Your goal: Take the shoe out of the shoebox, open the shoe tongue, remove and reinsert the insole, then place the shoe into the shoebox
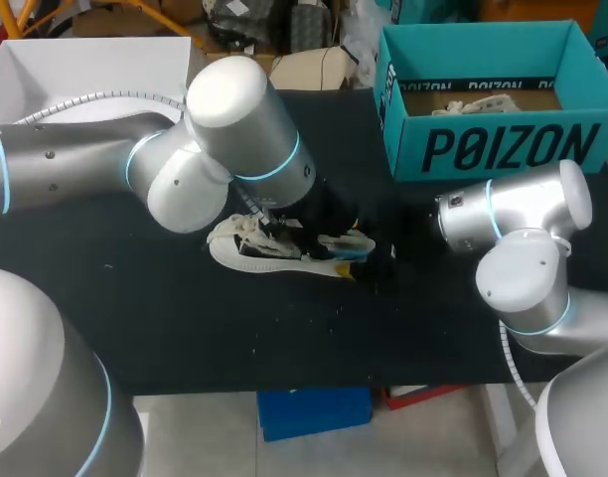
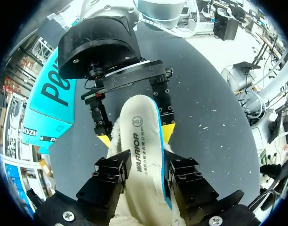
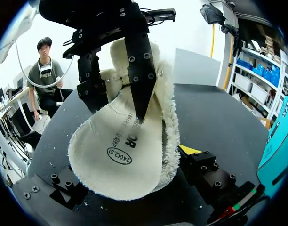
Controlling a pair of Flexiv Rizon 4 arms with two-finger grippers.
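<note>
In the grasp of the left gripper [image 2: 148,172], the fleecy insole [image 3: 120,155] is clamped by its edges, its far end inside the right gripper [image 2: 135,136], whose hold cannot be told, while the shoe [image 1: 249,250] lies on the table [image 1: 185,328] just beside the left gripper.

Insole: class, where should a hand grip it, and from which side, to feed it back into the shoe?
Pinch the insole across its flat faces near one end, coming in over a long edge. It is thin, broad and curled, so squeezing edge to edge would probably buckle it; the far end is left free to enter the shoe.
</note>
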